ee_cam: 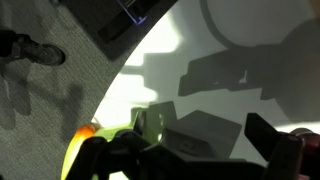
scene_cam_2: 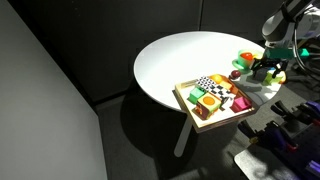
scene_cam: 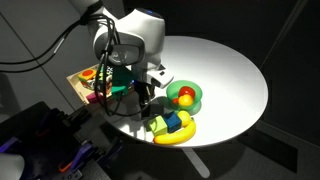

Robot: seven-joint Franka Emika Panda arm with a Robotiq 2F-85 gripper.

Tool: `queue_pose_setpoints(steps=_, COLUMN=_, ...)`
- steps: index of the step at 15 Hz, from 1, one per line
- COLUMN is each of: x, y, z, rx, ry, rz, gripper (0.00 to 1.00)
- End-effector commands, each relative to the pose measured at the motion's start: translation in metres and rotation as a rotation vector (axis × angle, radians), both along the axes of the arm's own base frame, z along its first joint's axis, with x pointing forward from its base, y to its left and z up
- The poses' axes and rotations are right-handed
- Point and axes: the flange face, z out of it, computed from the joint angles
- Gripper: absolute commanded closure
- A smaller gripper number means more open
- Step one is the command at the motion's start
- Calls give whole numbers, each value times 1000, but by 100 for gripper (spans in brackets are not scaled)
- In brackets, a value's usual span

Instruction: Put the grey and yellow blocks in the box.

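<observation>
Zero blocks boxed yet, we reckon: claw (scene_cam: 141, 100) spread wide above the grey block (ee_cam: 200, 135), box (scene_cam: 76, 82) at its 9 o'clock, so next we lower and pinch.

free: bare side of table (scene_cam: 235, 70) | blocking: box (scene_cam_2: 183, 103), green bowl (scene_cam: 197, 101), banana (scene_cam: 178, 138)

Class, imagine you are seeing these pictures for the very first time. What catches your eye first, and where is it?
The brightly lit round white table stands out against the dark room. At its edge sits a light-wood box crowded with colourful toys and a black-and-white checkered piece. The robot's open gripper hangs over the table between the box and a green bowl, with a yellow banana lying near the rim.
</observation>
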Motion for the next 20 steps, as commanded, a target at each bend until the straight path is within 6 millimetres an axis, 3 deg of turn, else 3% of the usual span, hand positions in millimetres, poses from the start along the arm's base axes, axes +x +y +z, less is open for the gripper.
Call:
queue_pose_setpoints(steps=1, x=7, y=0, z=0, rx=4, ry=-8, rz=12, gripper=0)
queue_pose_setpoints(steps=13, x=19, y=-4, z=-16, rx=10, ry=10, rz=17, gripper=0)
queue_pose_setpoints(steps=20, x=28, y=-11, z=-14, rx=8, ry=-2, rz=9, gripper=0)
